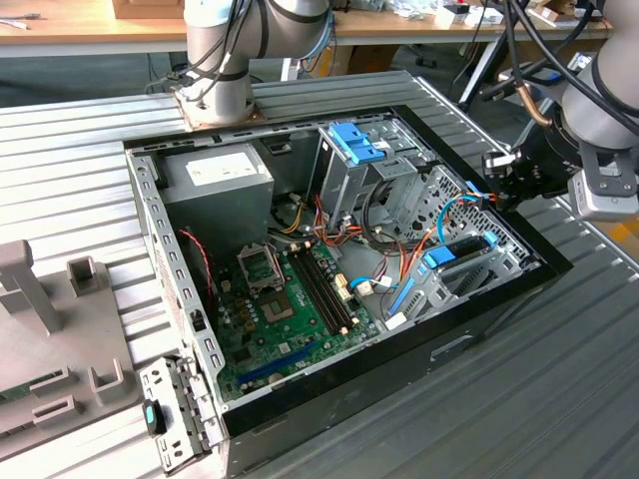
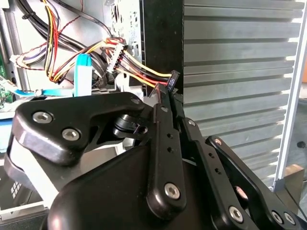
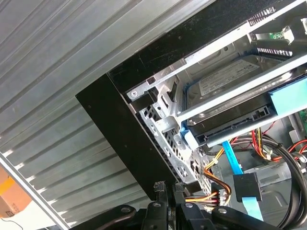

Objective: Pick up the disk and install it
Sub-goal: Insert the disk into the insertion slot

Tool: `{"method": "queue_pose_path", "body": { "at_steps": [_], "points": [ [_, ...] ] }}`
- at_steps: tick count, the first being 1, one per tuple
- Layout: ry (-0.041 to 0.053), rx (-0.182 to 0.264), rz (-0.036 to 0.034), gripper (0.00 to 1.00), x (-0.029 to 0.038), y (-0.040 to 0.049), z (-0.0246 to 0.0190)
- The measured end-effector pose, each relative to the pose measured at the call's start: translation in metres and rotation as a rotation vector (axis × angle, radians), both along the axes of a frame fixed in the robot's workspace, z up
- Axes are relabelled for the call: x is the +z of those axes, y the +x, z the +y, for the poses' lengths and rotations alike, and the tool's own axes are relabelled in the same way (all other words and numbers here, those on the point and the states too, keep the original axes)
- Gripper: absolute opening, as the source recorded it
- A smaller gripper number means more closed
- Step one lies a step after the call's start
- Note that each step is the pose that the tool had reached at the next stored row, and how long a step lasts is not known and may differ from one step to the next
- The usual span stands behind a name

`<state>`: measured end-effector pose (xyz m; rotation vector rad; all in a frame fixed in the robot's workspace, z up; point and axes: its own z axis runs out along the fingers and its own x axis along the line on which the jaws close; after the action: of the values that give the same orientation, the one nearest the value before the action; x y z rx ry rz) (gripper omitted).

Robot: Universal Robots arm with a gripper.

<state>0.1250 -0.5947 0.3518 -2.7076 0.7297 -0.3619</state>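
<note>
Gripping state: the gripper (image 2: pixel 168 93) is pinched together on a small black power plug (image 2: pixel 173 78) at its tips, as seen in the second wrist view.
Plug wiring: yellow, red and black wires (image 2: pixel 141 69) run from the plug into the computer case (image 1: pixel 499 304).
Disk location: the disk (image 3: pixel 230 79) sits inside the drive bay at the case's corner, with a blue rail (image 3: pixel 288 98) along its side.
Gripper position: just beside that bay, at the case wall on the exterior view's right.
Support: ridged metal table (image 1: pixel 559 399).

the arm (image 1: pixel 599 115) leans in from the exterior view's right, its claw (image 2: pixel 169 91) pinched together.
</note>
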Motion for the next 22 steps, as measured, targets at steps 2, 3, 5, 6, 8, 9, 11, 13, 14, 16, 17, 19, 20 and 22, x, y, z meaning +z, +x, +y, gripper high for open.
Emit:
{"method": "queue_pose_path", "body": {
  "at_steps": [2, 3, 5, 6, 8, 9, 11, 13, 14, 16, 17, 19, 20, 22],
  "points": [
    [0.0003, -0.001, 0.0000, 0.16, -0.0001, -0.0001, 0.0000],
    [0.0000, -0.004, -0.0005, 0.16, 0.0011, -0.0015, 0.0000],
    [0.0001, -0.008, -0.0028, 0.16, 0.0055, -0.0030, 0.0000],
    [0.0002, -0.010, -0.0044, 0.16, 0.0082, -0.0035, 0.0000],
    [0.0002, -0.022, -0.0064, 0.16, 0.0114, -0.0039, 0.0001],
    [0.0000, -0.029, -0.0065, 0.16, 0.0115, -0.0040, 0.0000],
    [-0.0014, -0.063, -0.0064, 0.16, 0.0117, -0.0040, 0.0000],
    [-0.0041, -0.089, -0.0067, 0.16, 0.0116, -0.0050, 0.0000],
    [-0.0042, -0.092, -0.0069, 0.16, 0.0117, -0.0066, 0.0000],
    [-0.0045, -0.098, -0.0070, 0.16, 0.0116, -0.0102, 0.0000],
    [-0.0048, -0.100, -0.0071, 0.16, 0.0117, -0.0110, 0.0000],
    [-0.0048, -0.113, -0.0071, 0.16, 0.0116, -0.0160, 0.0000],
    [-0.0049, -0.116, -0.0071, 0.16, 0.0117, -0.0184, 0.0000],
    [-0.0049, -0.117, -0.0071, 0.16, 0.0117, -0.0200, 0.0000]
  ]
}}
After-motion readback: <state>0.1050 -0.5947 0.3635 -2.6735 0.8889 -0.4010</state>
